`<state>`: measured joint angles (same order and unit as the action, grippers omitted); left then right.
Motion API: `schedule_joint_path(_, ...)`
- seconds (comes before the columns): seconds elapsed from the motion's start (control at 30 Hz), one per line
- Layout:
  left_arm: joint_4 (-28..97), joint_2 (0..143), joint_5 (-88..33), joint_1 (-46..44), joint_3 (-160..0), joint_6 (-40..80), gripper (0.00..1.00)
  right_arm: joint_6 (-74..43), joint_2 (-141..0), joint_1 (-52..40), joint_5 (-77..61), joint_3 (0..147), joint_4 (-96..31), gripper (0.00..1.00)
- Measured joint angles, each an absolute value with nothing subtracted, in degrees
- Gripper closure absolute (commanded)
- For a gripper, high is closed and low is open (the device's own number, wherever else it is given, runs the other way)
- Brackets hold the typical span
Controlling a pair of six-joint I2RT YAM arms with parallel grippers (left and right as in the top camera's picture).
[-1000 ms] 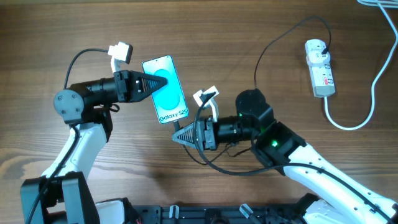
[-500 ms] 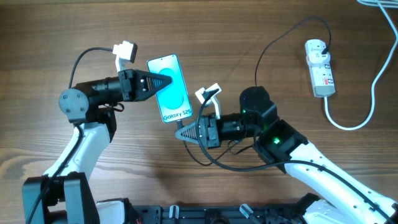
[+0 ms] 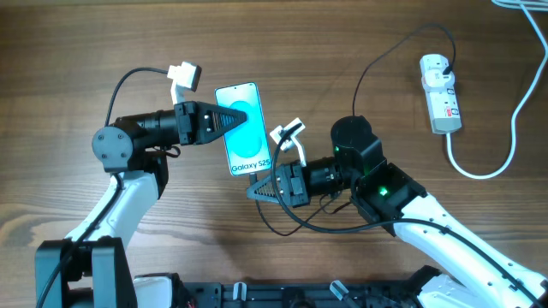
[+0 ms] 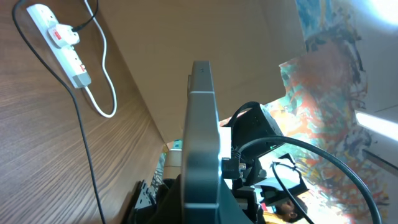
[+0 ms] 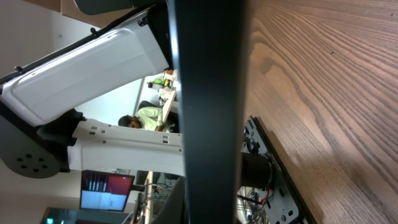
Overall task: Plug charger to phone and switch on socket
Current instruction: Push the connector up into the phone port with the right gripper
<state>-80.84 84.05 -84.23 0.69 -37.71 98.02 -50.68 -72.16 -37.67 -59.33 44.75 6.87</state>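
**Q:** Overhead view: where is the phone [image 3: 247, 137]?
**A:** Left of centre held above the counter [image 3: 325, 34], screen up. The L gripper [image 3: 238, 113] is clamped on its far-left part. L wrist view shows the phone edge-on btwn the fingers.

**Q:** R gripper [image 3: 255, 189]?
**A:** Just beside the phone's near short edge, tip pointing left along it. Narrow, though a dark blurred bar blocks the R wrist view.

**Q:** Socket [image 3: 440, 92]?
**A:** Lying flat near the far-right corner, well apart from both grippers.

**Q:** Charger [image 3: 360, 77]?
**A:** Thin blk cable from a plug in the socket, arcing toward counter centre and reaching the R arm. Connector tip visible at the R gripper's jaws. A thicker white cable [image 3: 516, 120] loops toward the right edge.
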Motion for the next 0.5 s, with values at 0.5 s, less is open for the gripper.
schedule_joint_path(0.5, -86.7, 84.1, -81.1, -1.0, -36.3, 98.4, 0.96, -50.9, -72.2, -37.3, -60.9, 44.8, 6.8, 0.95)
